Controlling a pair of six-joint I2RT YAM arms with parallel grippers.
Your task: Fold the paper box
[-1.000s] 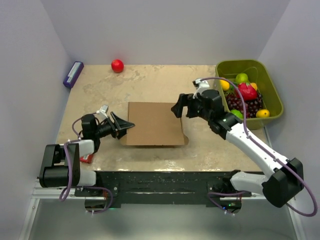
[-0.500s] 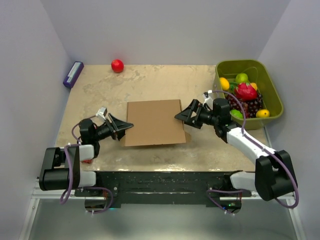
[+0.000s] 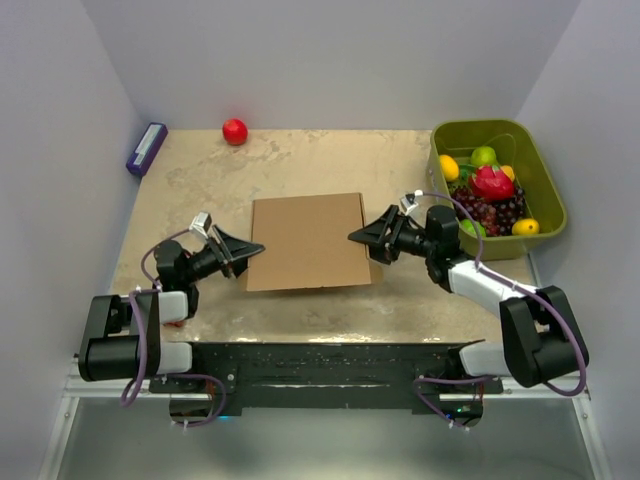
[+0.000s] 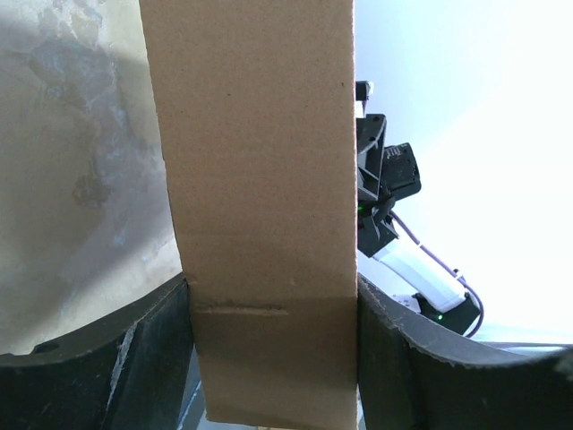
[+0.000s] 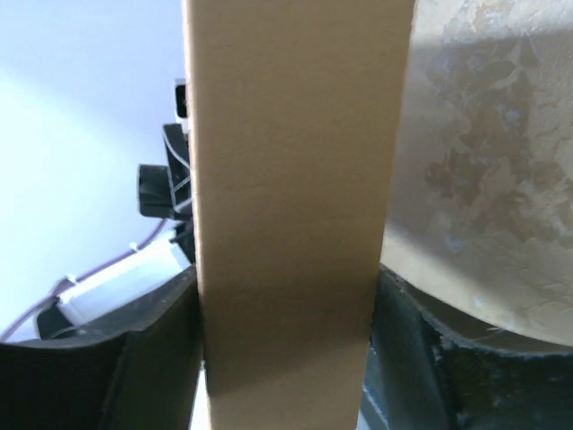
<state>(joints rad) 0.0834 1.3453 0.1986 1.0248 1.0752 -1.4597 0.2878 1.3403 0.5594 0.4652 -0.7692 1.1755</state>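
The paper box lies in the middle of the frame. The left gripper is clamped on its left edge. The right gripper seems clamped on its right edge too, probably to hold it steady for folding.

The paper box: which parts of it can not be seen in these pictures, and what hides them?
- Inside of the paper box: all views, closed in by cardboard.
- Underside: top view, faces the table.
- Far end: both wrist views, cut by the top edge.
- Edges at left tool and right tool: top view, the tools cover them.
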